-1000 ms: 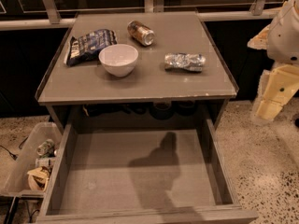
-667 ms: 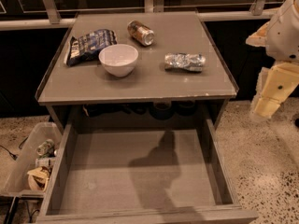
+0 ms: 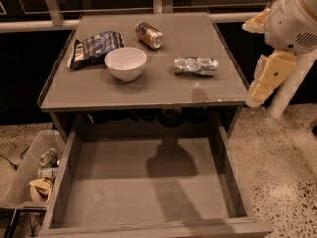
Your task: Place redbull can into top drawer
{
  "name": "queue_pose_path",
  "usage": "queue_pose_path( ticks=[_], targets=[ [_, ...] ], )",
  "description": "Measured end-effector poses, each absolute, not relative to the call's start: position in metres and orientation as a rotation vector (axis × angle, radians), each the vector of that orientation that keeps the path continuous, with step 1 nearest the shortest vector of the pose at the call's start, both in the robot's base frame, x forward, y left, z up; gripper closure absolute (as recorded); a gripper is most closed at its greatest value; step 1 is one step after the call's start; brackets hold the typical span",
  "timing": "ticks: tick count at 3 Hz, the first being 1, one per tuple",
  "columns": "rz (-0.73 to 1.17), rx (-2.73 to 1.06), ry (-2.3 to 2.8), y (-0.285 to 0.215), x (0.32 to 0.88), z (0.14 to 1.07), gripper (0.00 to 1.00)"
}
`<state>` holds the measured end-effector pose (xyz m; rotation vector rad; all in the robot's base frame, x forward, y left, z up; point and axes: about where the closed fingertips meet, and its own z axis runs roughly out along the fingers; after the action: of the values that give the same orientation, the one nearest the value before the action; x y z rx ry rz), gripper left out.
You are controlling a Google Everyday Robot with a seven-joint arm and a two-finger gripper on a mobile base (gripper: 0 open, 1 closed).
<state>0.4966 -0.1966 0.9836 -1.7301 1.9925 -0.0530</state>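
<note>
The redbull can (image 3: 195, 66) lies on its side on the right part of the grey tabletop (image 3: 148, 90), silvery-blue and crinkled. The top drawer (image 3: 148, 192) is pulled out wide open below the tabletop, with nothing on its flat grey bottom. My gripper (image 3: 267, 78) hangs off the white arm at the right edge of the view, beside the table's right front corner, to the right of the can and apart from it. It holds nothing that I can see.
A white bowl (image 3: 125, 62), a dark blue chip bag (image 3: 91, 47) and a gold-brown can (image 3: 149, 34) sit on the tabletop left of and behind the redbull can. A clear bin (image 3: 34, 170) with trash stands on the floor left of the drawer.
My arm and gripper have moved a little to the left, closer to the table's right edge. The can, bowl, bag and drawer have not moved.
</note>
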Motion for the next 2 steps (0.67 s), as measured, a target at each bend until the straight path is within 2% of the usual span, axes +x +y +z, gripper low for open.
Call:
queue_pose_path(
  ticks=[2],
  targets=[
    [-0.021, -1.692, 1.835, -0.182, 0.554, 0.983, 0.00]
  ],
)
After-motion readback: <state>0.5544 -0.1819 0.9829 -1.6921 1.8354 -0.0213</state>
